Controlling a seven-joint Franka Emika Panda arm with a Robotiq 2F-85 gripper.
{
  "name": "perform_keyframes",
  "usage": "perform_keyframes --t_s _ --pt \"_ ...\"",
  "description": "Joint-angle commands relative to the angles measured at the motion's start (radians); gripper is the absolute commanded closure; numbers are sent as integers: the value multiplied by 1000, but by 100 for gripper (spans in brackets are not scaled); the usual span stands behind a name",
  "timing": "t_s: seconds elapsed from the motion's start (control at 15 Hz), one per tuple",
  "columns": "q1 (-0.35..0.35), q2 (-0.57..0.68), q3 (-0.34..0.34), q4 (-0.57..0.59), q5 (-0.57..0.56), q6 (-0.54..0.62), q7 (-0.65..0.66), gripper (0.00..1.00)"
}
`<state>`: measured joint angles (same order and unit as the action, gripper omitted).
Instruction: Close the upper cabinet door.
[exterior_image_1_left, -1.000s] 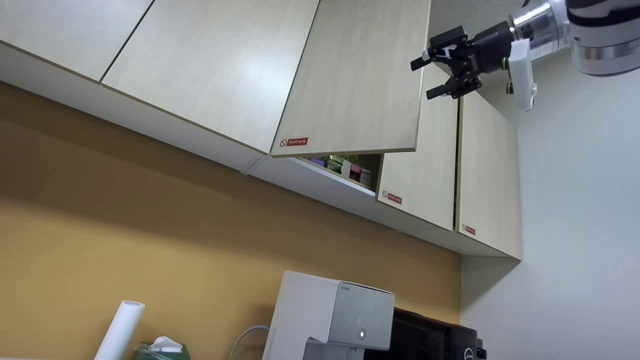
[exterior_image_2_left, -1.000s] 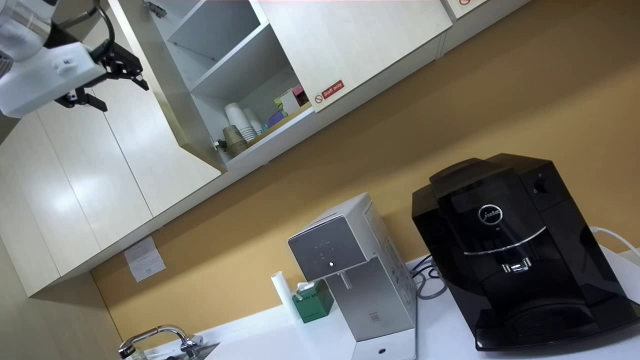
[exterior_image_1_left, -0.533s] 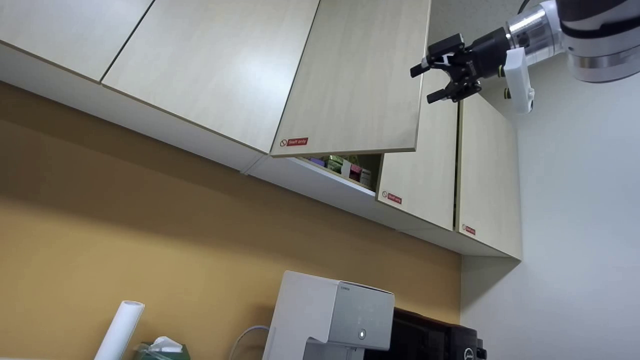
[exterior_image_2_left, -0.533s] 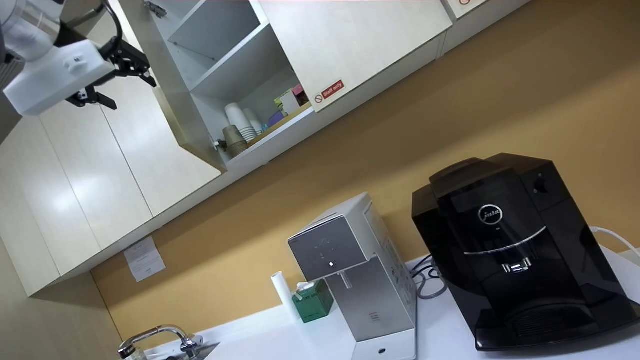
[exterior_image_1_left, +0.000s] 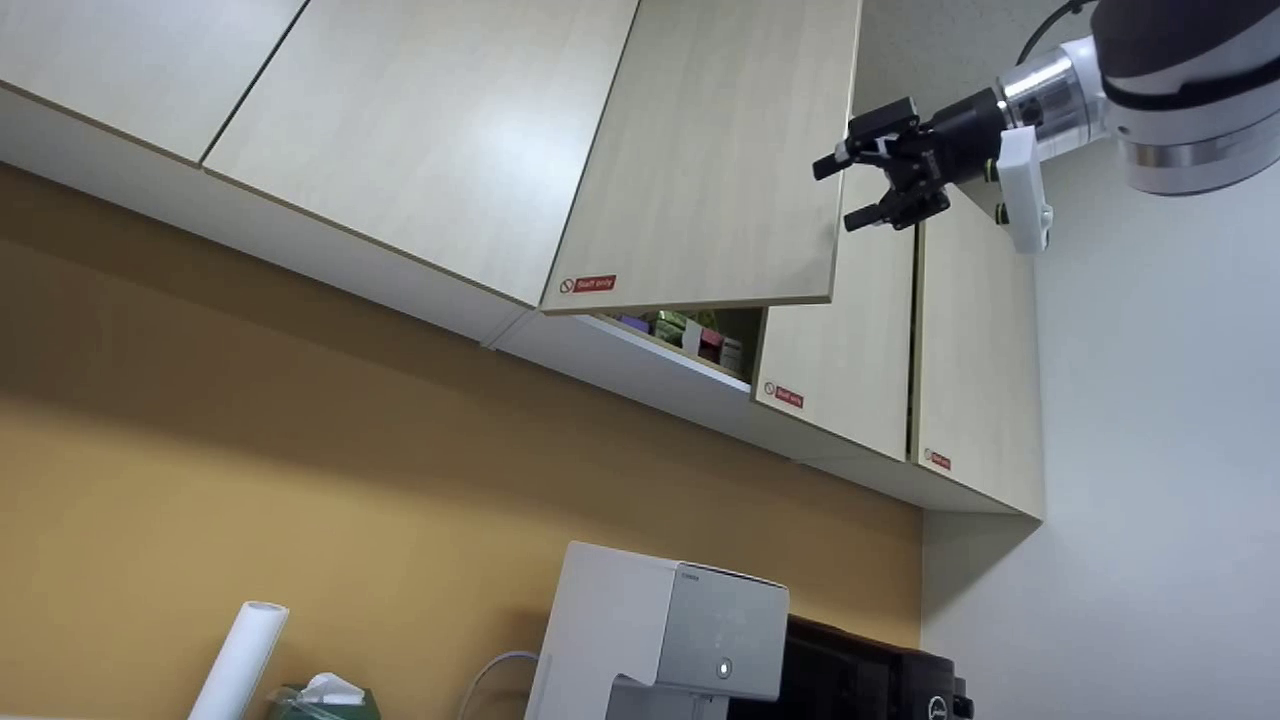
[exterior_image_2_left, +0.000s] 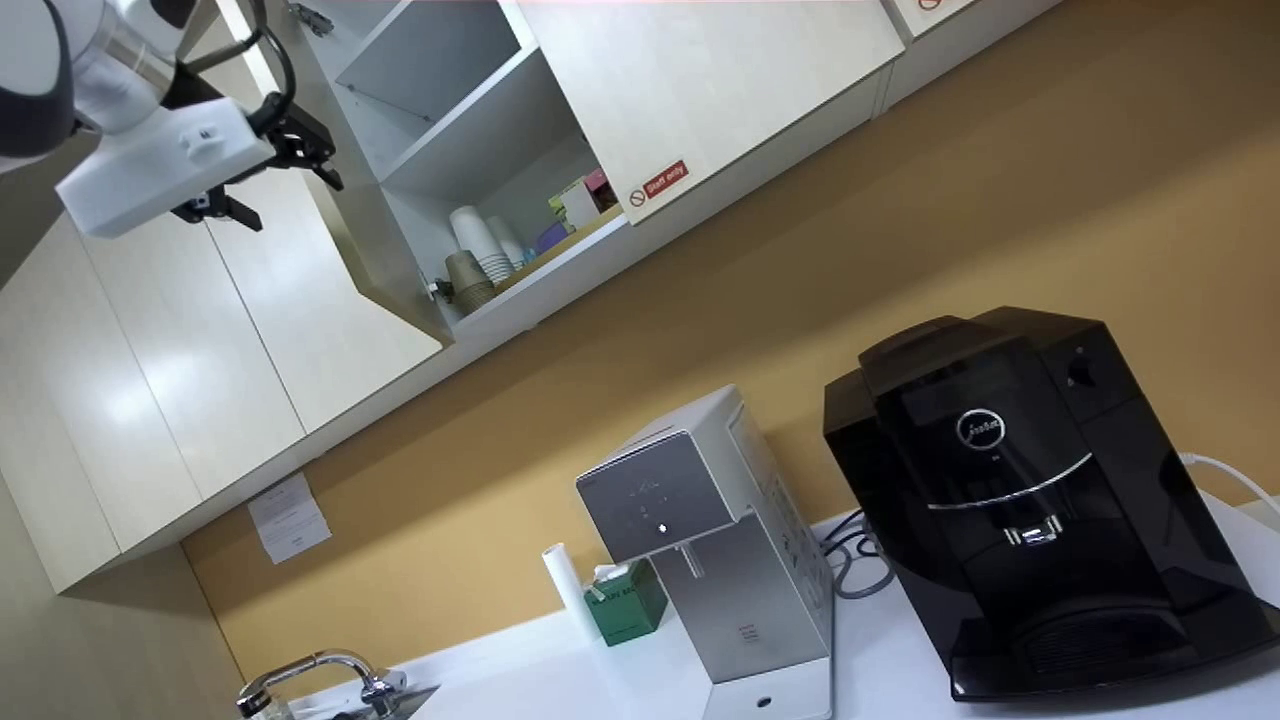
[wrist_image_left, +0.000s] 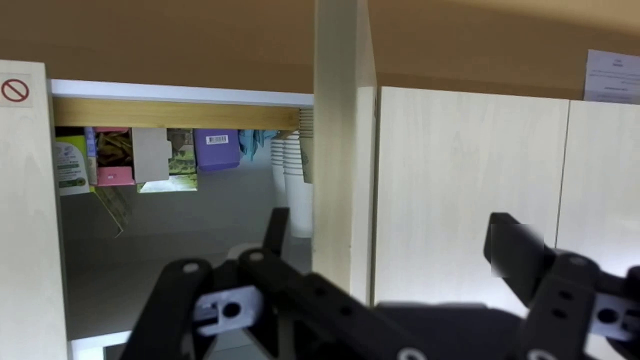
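While the upper cabinet door (exterior_image_1_left: 715, 150) stays open, jaws now lower, spread wide, empty

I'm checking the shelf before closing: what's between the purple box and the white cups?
Something crumpled and light blue, too small to identify: the wrist view shows it between the purple box and the white cups.

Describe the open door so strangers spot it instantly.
In an exterior view, pale wall cabinets run above a white dispenser. The upper cabinet door is the leftmost panel there bearing a red sticker. Unlike its neighbours, it juts outward, exposing boxes.
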<state>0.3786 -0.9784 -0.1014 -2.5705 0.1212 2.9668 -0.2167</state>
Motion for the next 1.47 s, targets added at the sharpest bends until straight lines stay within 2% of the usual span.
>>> perform_keyframes --t_s 0.0,0.2,0.67,1.0,1.27,1.4 --pt "57 27 -41 21 -7 2 0 25" --pt "75 37 -61 22 -5 8 -2 49" --pt "79 38 -96 26 -3 25 -1 95" --pt "127 57 -128 50 -7 28 -47 94" --pt "230 75 -205 108 -3 -24 -115 94" --pt "303 86 -261 150 5 -65 -158 94"
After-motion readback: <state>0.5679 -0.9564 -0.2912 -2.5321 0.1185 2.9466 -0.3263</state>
